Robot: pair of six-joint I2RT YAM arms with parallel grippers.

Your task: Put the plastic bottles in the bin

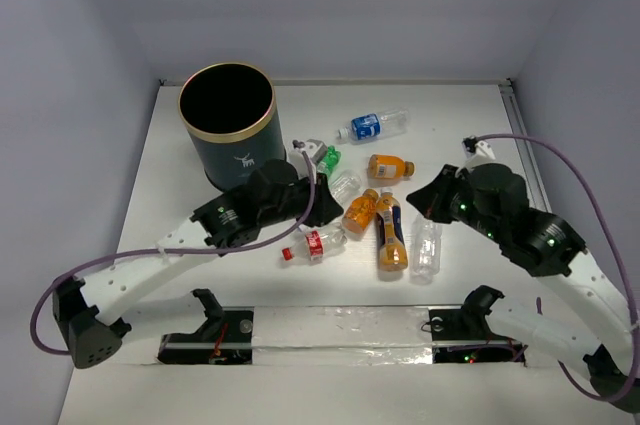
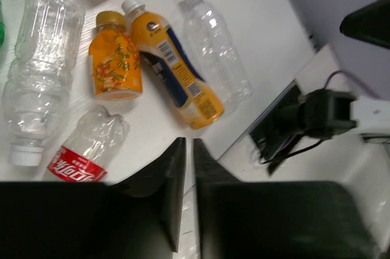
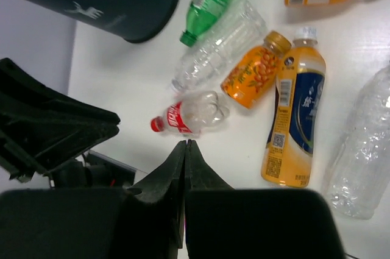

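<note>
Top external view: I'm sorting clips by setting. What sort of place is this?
Probably a lab test cell: white table boxed in by plain walls, plastic bottles and a bin laid out before two robot arms.

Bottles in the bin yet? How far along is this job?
Nothing looks done: the bin shows only black inside. Nothing is in hand either; the left gripper and right gripper are shut and empty. At least eight bottles lie on the table.

Bottles (image 1: pixel 390 230) right of bin (image 1: pixel 236 161)
</note>
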